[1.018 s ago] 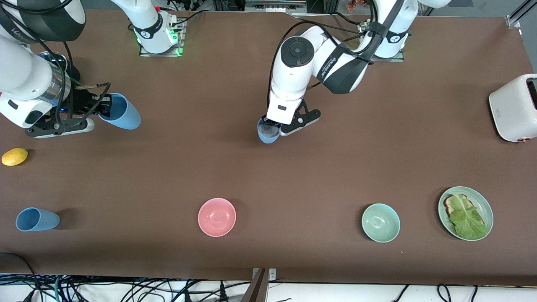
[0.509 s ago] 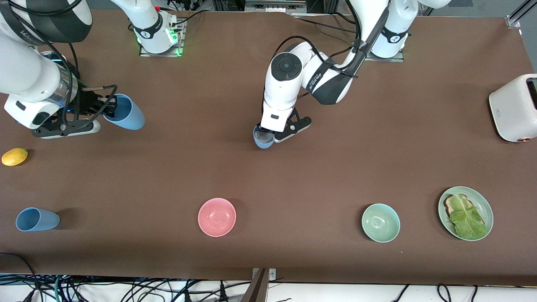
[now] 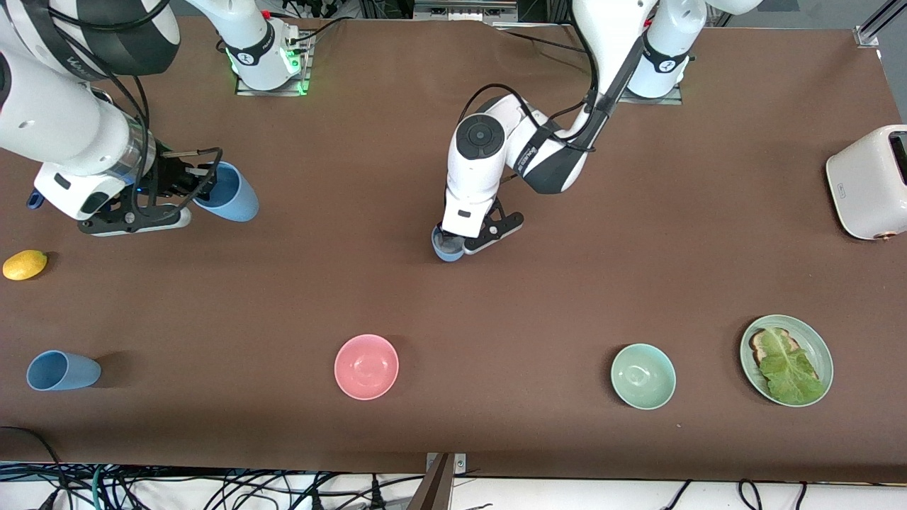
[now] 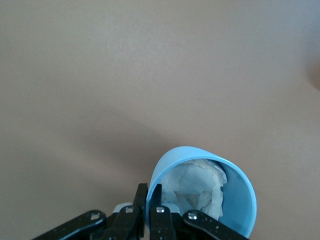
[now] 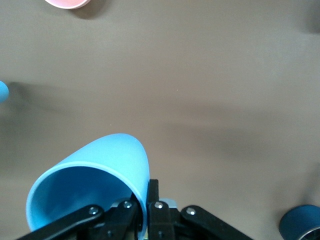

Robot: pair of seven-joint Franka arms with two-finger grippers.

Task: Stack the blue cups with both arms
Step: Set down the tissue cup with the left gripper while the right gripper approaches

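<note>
Items I log, near to far:
- blue cup standing upright, near edge, right arm's end of table; pink bowl (image 3: 366, 366) beside it toward middle
- left gripper (image 3: 460, 244) over mid-table, fingers clamped on rim of upright blue cup (image 3: 445, 248), crumpled white paper (image 4: 200, 187) inside
- right gripper (image 3: 186, 185) over its end of table, fingers pinching rim of tilted blue cup (image 3: 230, 195)

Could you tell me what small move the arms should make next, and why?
Probably bring the right gripper, shut on its tilted blue cup, toward mid-table, where the left gripper holds the other blue cup, with crumpled paper inside, low over the table.
</note>
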